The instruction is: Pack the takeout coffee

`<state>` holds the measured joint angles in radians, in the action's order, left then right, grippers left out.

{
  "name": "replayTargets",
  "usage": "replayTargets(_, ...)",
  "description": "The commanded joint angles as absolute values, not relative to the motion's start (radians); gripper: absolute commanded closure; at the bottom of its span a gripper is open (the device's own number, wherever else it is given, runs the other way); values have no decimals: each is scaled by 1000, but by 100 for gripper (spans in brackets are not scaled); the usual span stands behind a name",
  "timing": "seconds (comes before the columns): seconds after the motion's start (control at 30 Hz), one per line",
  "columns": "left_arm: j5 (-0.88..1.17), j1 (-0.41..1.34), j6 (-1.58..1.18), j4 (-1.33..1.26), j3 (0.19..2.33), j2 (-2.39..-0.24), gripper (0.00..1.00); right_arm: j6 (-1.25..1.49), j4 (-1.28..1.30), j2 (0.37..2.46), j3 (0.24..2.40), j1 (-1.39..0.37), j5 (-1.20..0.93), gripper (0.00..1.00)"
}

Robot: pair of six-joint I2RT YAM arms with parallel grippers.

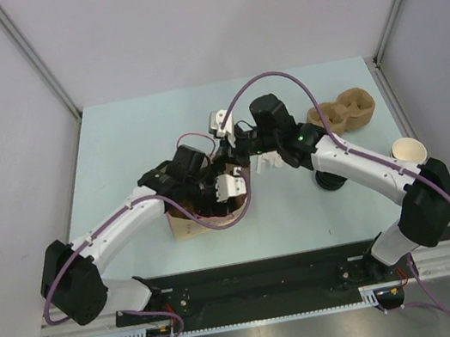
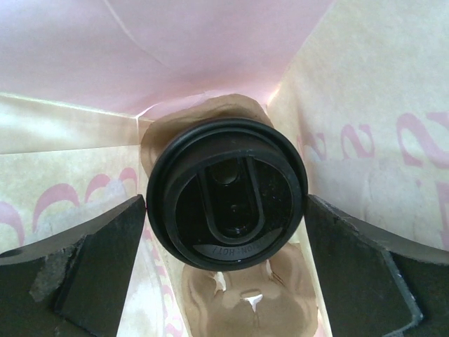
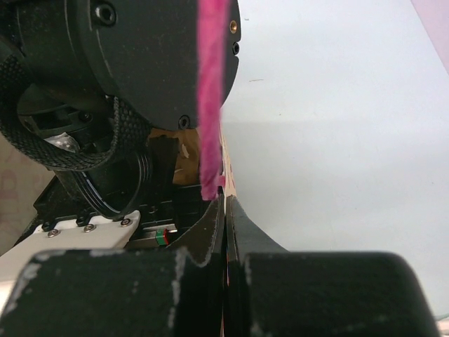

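At the lower edges of the left wrist view, the left gripper [image 2: 224,210] stands spread wide, one finger on each side of the coffee [image 2: 226,193]. The coffee sits upright mid-frame in a pulp carrier [image 2: 242,302] at the bottom of the bag [image 2: 365,105]. The release looks done. I judge the clean move is straight up, fingers wide, clear of the lid's rim and the paper walls. The right gripper [image 3: 224,232] is pressed together on the bag's rim and should hold it open. The lid's embossing ends in "HOT!". The bag's pink lettering is cut off and unreadable.
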<state>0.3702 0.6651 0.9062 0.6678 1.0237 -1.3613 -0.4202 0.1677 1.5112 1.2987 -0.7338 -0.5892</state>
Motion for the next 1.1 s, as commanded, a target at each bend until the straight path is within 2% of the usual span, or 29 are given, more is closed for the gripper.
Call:
replayTargets(0.0,402,660,894,621,1103,-1281,0,-434,276,1516,1298,-738,-580,100)
replayTargets(0.7,430,660,1015,739,1098,-1229,2,-414,239,1531,1299,-736,-473,100)
replayTargets(1.07,417,664,1022,732,1083,-1218,3,-382,261,1546,1325,-709,-514,100)
